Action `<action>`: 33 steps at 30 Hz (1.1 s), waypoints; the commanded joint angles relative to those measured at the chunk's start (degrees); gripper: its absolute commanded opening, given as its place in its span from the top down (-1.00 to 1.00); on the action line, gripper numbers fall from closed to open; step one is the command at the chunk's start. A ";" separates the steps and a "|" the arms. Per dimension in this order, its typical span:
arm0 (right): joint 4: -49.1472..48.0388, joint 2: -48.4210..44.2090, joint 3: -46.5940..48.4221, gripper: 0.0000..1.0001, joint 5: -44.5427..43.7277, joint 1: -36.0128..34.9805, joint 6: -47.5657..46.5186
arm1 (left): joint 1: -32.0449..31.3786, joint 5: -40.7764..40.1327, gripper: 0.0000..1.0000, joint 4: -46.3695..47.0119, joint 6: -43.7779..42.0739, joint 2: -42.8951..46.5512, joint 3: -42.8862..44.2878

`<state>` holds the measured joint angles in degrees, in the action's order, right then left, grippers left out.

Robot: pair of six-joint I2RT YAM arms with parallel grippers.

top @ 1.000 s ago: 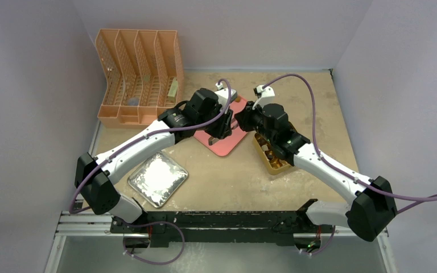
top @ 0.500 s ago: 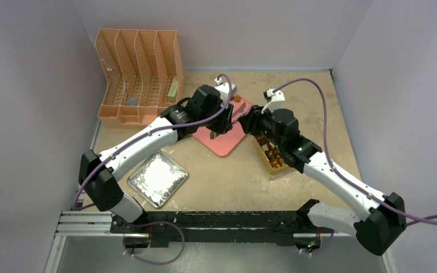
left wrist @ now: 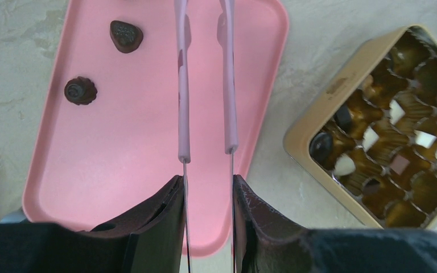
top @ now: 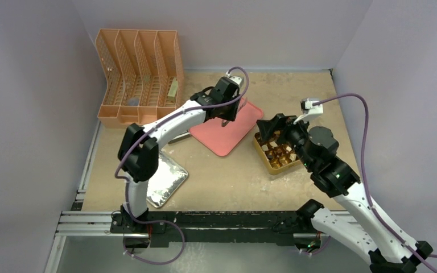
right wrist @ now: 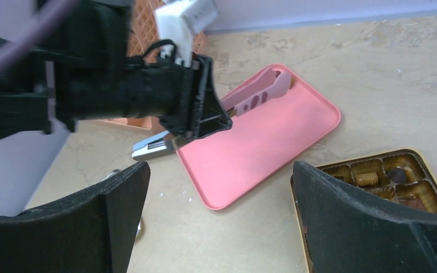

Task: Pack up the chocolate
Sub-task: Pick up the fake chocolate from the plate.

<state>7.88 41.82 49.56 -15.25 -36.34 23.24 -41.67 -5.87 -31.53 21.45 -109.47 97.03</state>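
Right fingers [right wrist: 114,222] I am holding wide apart, gripping nothing, above the table [top: 233,176], where the pink tray [left wrist: 119,170] is lying just beside the gold box [left wrist: 334,91]. My left fingers [left wrist: 153,227] are clamping a pair of pink tweezers [left wrist: 183,102], which are reaching out over the tray with their arms apart. Two dark chocolate pieces [left wrist: 126,35] are sitting on the tray, apart from the tweezers. More pieces, dark and cream, are resting in some of the box's compartments.
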 commanded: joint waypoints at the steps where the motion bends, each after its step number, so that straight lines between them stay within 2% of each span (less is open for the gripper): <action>1: 1.30 -2.78 1.14 -0.98 -1.72 0.08 -0.90 | 0.94 -1.89 0.37 0.63 1.67 -5.08 7.22; 12: 1.83 -3.81 1.97 -0.98 -0.79 0.13 -1.45 | 3.55 0.75 0.35 0.45 2.69 -13.95 13.94; 33: -0.25 -4.98 0.57 -0.98 1.09 0.13 -0.50 | 5.96 1.57 0.31 2.57 2.29 -19.47 16.83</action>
<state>10.85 37.34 49.56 -15.25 -36.34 22.90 -36.51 -4.80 -31.77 23.44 -128.33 109.69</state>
